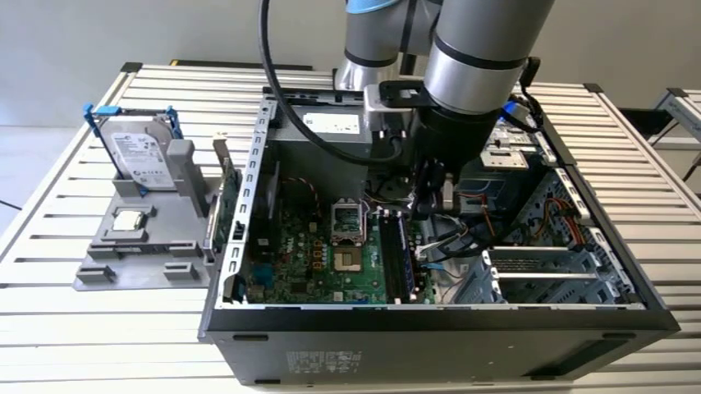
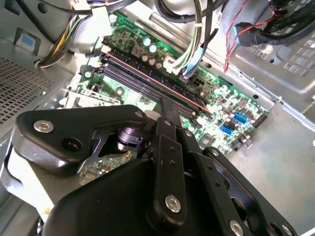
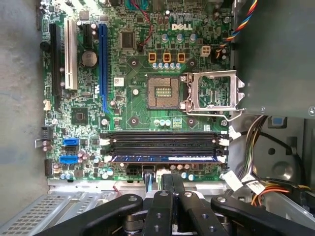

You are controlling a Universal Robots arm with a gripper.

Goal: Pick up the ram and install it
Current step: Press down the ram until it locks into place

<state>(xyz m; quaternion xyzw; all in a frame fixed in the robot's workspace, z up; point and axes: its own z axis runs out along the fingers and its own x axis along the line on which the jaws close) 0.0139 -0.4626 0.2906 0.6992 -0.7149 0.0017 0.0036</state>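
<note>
The black, jointed claw [image 3: 170,184] hangs inside an open computer case [image 1: 438,316], its fingers drawn together with nothing between them, tips just above the row of memory slots. The ram [image 3: 165,158], a long narrow stick with a blue-tinted top edge, sits in the slot nearest the claw, held between pale end clips; in the second wrist view it shows as a thin reddish line [image 2: 157,78] along the dark slots. Beyond the slots from the claw lies the bare square CPU socket [image 3: 163,92] with its shiny metal retention frame [image 3: 212,92] flipped open beside it, on a green motherboard [image 1: 318,246] studded with capacitors. Bundled cables [image 3: 256,182] crowd one side of the claw, a perforated grey metal panel [image 3: 49,216] the other. Well apart, outside the case toward the exterior view's left, a grey fixture [image 1: 137,246] on the slatted metal desk [image 1: 66,328] holds an upright silver hard drive [image 1: 140,152] in a blue-tabbed frame and a small square CPU chip [image 1: 130,220].
</note>
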